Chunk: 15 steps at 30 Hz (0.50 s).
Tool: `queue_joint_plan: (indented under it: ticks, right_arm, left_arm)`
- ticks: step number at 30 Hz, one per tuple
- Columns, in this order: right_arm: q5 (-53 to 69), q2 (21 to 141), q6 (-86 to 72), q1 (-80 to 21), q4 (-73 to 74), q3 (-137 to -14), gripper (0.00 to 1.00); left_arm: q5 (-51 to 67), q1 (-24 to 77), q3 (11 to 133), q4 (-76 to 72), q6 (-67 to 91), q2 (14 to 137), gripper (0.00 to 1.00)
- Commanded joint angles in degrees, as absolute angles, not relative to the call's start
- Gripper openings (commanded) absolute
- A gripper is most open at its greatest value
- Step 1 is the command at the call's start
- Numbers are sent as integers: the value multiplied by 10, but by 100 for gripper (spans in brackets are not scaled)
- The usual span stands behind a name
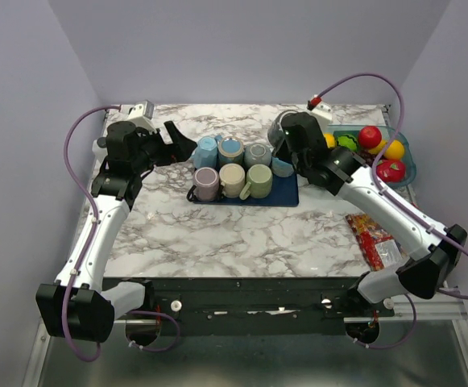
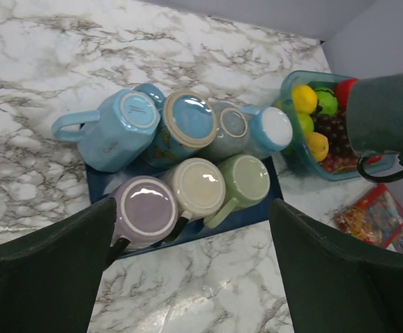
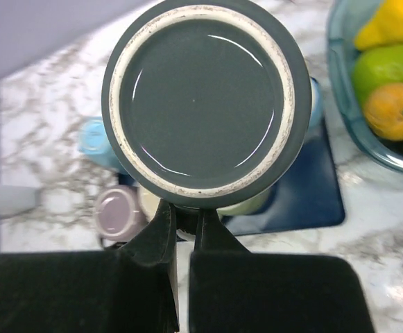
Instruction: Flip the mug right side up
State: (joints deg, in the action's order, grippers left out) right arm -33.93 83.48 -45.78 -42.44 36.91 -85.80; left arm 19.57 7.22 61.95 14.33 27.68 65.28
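Observation:
A dark grey mug point(image 3: 207, 97) hangs in the air over the right end of the blue mat point(image 1: 286, 196). My right gripper point(image 3: 186, 215) is shut on its handle, and the mug's white-ringed base faces the wrist camera. From above, the mug point(image 1: 280, 127) shows just behind the arm's wrist. It also fills the upper right corner of the left wrist view point(image 2: 388, 114). My left gripper point(image 2: 187, 277) stands open, empty, above bare marble just left of the mat, near the light blue mug.
Several mugs stand upside down on the mat, among them a cream one point(image 1: 232, 179) and a green one point(image 1: 259, 180). A light blue mug point(image 2: 114, 128) stands upside down at the left. A fruit bowl point(image 1: 403, 149) and a snack packet point(image 1: 374, 239) sit at the right.

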Motion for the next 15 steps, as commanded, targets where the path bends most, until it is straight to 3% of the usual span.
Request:
queue_joint_plan:
  ticks: [1,9,15]
  right_arm:
    - [-257,800,-410,-428,231,-898,1]
    - [-89,781,-404,-422,100,-926,1]
    - [-12,781,-432,-422,6,-930,1]
  left_arm:
    - [284,75,635,84,348,650,99]
    - [440,108,618,-144,481,651,99]
    - [464,157,628,-292,600,683,99]
